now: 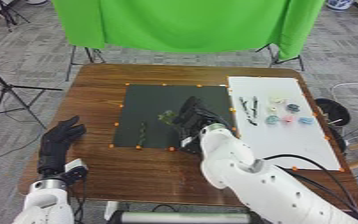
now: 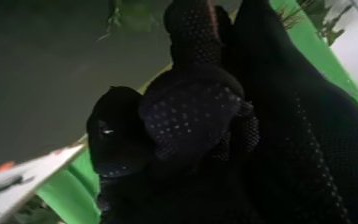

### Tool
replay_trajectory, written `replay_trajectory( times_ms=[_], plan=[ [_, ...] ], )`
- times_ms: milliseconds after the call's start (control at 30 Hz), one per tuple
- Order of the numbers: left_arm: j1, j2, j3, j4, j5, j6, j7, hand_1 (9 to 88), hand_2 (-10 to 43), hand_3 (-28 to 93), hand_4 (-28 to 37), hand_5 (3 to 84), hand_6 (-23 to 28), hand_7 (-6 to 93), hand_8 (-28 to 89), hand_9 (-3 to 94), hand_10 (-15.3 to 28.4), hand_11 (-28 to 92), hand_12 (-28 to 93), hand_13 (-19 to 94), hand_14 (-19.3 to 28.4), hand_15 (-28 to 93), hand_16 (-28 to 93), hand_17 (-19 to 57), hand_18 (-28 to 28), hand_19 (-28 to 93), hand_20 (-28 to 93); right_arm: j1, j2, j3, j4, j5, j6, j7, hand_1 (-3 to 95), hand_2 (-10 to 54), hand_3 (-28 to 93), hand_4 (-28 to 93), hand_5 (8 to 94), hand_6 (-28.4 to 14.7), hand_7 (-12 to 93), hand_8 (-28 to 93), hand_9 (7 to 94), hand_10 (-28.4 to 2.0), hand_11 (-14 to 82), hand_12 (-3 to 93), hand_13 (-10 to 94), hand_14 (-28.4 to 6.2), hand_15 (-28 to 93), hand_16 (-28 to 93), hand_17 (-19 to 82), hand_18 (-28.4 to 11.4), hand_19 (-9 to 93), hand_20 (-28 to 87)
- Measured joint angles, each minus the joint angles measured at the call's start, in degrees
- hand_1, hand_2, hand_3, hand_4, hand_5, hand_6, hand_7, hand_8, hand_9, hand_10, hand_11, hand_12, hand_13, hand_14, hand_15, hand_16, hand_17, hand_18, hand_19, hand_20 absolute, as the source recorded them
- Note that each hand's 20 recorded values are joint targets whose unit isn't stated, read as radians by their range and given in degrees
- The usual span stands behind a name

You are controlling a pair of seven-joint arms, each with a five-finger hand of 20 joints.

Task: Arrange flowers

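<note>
From over here, the right hand [image 1: 193, 114] is angled over the dark mat [image 1: 149, 100], can't tell if it's gripping the leafy sprig [image 1: 167, 117] beside it. Dotted black fabric, btw. Roundish flowers [image 1: 288, 119] off to its right. Left hand [image 1: 60, 136]: relaxed, empty.

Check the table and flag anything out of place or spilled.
Nothing stands out: the blossoms lie grouped on the white sheet, and a green sprig lies on the dark mat.
</note>
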Motion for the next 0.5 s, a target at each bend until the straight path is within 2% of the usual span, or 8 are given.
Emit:
replay_trajectory(
  times_ms=[167,500],
  plan=[
    [-0.11,0.00,0.07,0.00,0.02,-0.06,-0.05,21.4,26.5,70,-28.3,50.8,3.5,12.6,-8,52.1,13.6,21,10,43,15.8,23,-3,12.2,9.8,8,20,0.84,-0.67,-0.82,0.40,3.13,2.75,0.23,53.3,-7.4,63,-11,79.5,-3.9,22,10,93.1,-12.4,20.9,17.7,94,-2.5,56,20,74,-5.8,92,31],
    [-0.33,0.00,0.39,-0.01,0.24,-0.28,-0.31,21.6,25.7,70,-28.3,50.7,3.5,12.7,-8,52.0,13.5,21,10,43,15.8,23,-3,12.1,9.9,8,19,1.44,-1.59,-2.49,0.80,6.40,3.64,0.48,53.0,-6.8,62,-11,78.8,-4.0,21,10,92.1,-12.3,19.9,17.4,94,-2.7,55,20,74,-6.0,90,30]
  ],
)
